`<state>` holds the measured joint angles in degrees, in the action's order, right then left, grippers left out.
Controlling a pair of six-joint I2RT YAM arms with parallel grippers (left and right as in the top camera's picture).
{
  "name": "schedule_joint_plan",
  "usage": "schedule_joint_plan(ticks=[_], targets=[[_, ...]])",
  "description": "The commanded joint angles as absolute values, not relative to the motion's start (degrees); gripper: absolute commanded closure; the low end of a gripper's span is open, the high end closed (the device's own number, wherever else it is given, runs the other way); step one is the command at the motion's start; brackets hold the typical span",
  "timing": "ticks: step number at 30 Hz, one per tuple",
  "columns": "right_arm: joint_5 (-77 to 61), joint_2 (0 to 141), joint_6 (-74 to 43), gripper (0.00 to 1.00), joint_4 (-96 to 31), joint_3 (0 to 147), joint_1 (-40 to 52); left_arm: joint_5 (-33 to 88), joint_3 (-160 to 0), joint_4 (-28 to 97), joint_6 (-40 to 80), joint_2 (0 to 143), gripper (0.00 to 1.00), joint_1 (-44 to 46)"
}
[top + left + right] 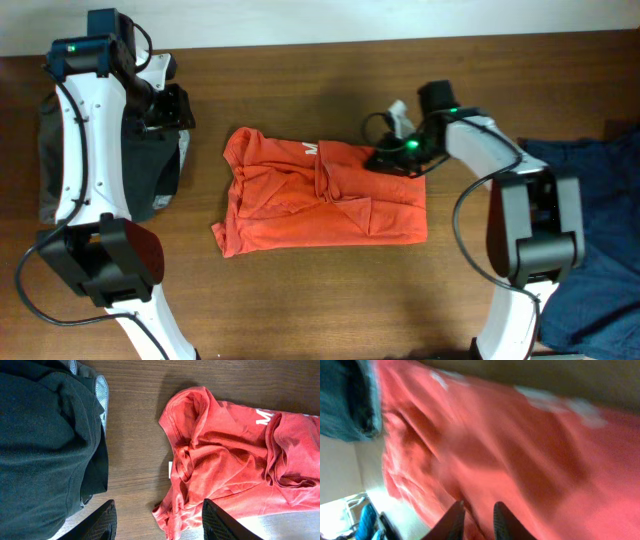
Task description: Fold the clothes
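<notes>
Your worktop [330, 300] is dark brown wood with a clear grain. It runs the full width of the overhead view, and a pale strip of wall [300, 20] lies along its far edge.

The orange-red T-shirt [320, 195] lies in the middle of the worktop. It is bunched into a rough rectangle with creases across it and a loose corner at the near left. Its white lettering [262, 416] shows near the far edge.

A heap of black and grey garments [45, 450] sits at the left edge, well apart from the T-shirt, with bare wood between them. A navy blue garment [590, 200] covers the right edge.

Your left hand [159, 510] hangs above the gap between the dark heap and the shirt. Its fingers are spread and nothing is between them.

Your right hand [476, 520] is moving just above the far right corner of the T-shirt, with its fingers [455, 519] close together. That wrist view is blurred, so you cannot tell whether the hand has the fabric pinched or not.
</notes>
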<state>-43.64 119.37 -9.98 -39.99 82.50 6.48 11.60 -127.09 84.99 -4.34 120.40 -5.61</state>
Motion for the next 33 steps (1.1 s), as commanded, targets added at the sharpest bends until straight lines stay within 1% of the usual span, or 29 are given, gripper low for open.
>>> schedule_joint_plan(ticks=[1,3,7,9,11,15,18,22,24,26,28,29,30,33], targets=[[-40.9,118.7,-1.4,0.81,-51.8,82.6,3.6,12.2,-127.7,85.1,-4.8,118.2,0.45,-5.8],[-38.3,118.7,-0.8,0.81,-54.3,82.2,4.4,12.2,-127.7,85.1,-4.8,118.2,0.46,-5.8],[-35.2,118.7,-0.9,0.82,-53.2,79.3,9.3,14.3,-127.7,86.2,-3.5,118.2,0.45,-5.9],[-35.6,118.7,-0.8,0.82,-53.2,77.8,13.1,14.6,-127.7,88.0,-3.5,117.9,0.41,-6.1],[-36.4,118.7,0.1,0.84,-53.3,77.8,16.4,14.6,-127.7,89.5,-3.6,117.3,0.4,-6.1],[-43.6,117.0,12.4,0.86,-56.5,79.2,21.3,14.6,-127.7,91.6,-3.6,116.0,0.39,-6.1],[-42.0,114.9,19.7,0.86,-60.2,81.1,22.1,14.6,-127.7,93.1,-3.6,115.6,0.39,-6.1],[-39.4,113.0,19.0,0.88,-62.0,84.3,17.8,14.8,-127.4,94.3,-3.5,115.6,0.39,-5.8],[-39.0,112.0,17.3,0.84,-62.0,85.8,14.1,15.9,-126.5,94.4,-3.5,115.6,0.38,-5.3],[-37.8,111.7,11.6,0.8,-62.0,87.4,9.3,17.4,-123.8,94.4,-3.5,115.6,0.37,-4.3],[-37.4,111.7,4.5,0.62,-62.1,87.7,3.8,16.6,-117.2,91.5,-3.5,115.6,0.36,-2.5],[-37.5,111.7,3.2,0.57,-62.3,87.7,2.2,16.6,-114.2,88.8,-2.3,115.6,0.36,-2.2],[-37.5,111.7,2.4,0.55,-62.6,87.7,0.7,16.7,-111.9,86.5,-1.1,115.6,0.34,-2.2],[-37.7,111.7,2.5,0.55,-64.1,87.7,-3.4,17.9,-102.5,77.0,3.2,115.6,0.27,-2.5]])
